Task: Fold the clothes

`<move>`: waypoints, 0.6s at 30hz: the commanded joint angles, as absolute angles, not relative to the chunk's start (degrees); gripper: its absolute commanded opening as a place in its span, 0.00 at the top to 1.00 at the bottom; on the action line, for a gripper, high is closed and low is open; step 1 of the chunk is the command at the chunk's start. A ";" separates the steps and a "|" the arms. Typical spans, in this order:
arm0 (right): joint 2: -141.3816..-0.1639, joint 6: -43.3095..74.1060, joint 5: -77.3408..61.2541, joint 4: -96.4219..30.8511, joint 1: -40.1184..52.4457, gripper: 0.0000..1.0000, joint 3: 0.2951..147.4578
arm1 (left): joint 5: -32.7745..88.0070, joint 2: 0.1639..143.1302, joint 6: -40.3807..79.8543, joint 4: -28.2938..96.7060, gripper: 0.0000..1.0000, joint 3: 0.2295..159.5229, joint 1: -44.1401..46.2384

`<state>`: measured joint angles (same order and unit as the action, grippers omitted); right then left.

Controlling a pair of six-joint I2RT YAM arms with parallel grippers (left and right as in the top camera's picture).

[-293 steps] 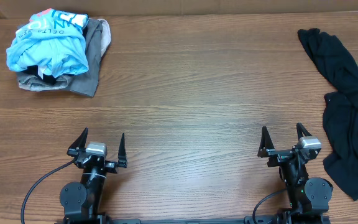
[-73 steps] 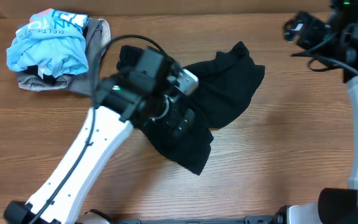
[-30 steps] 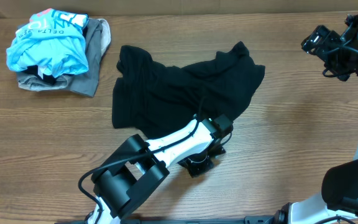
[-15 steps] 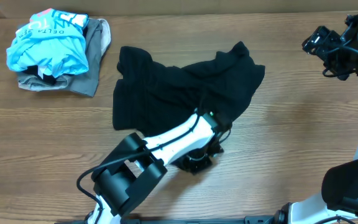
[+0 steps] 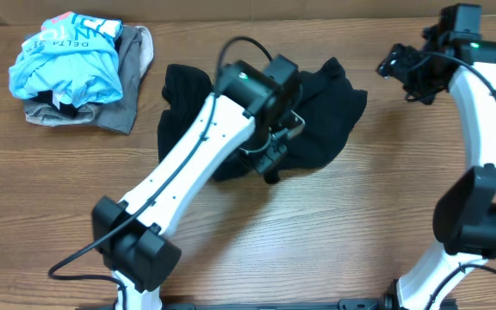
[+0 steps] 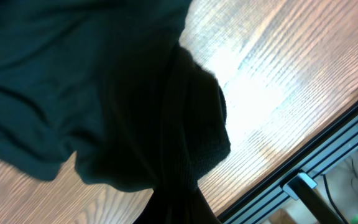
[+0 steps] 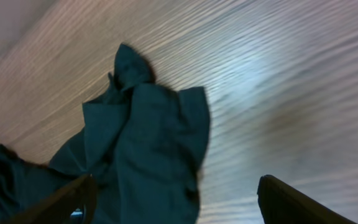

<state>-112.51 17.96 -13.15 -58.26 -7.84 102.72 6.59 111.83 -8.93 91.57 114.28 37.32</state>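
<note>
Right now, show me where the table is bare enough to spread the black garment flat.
Bare table: the wide strip from the garment to the near edge, right of the left arm; also the patch in front of the shirt pile, left of that arm. Crowded: the far edge, with pile, garment and right arm.

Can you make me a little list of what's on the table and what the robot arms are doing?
table: brown wood
black garment: crumpled, not folded yet
left tool: shut, pinching a bunch of the black garment
right tool: open, holding nothing, to the right of the garment
far left corner: light blue printed shirt lying on a grey-tan garment
</note>
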 commanded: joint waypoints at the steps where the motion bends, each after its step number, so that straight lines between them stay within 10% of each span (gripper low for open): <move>1: -116.20 18.00 -14.37 -55.83 -4.47 0.19 102.80 | 4.97 108.81 -7.20 93.06 0.96 118.58 35.38; 18: -130.82 25.58 -3.05 -47.57 0.71 0.48 102.80 | 0.89 107.24 -5.96 91.37 0.96 119.92 34.09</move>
<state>-128.90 24.84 -4.58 -48.53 0.40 102.72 1.41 109.08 -7.01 91.68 118.48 34.39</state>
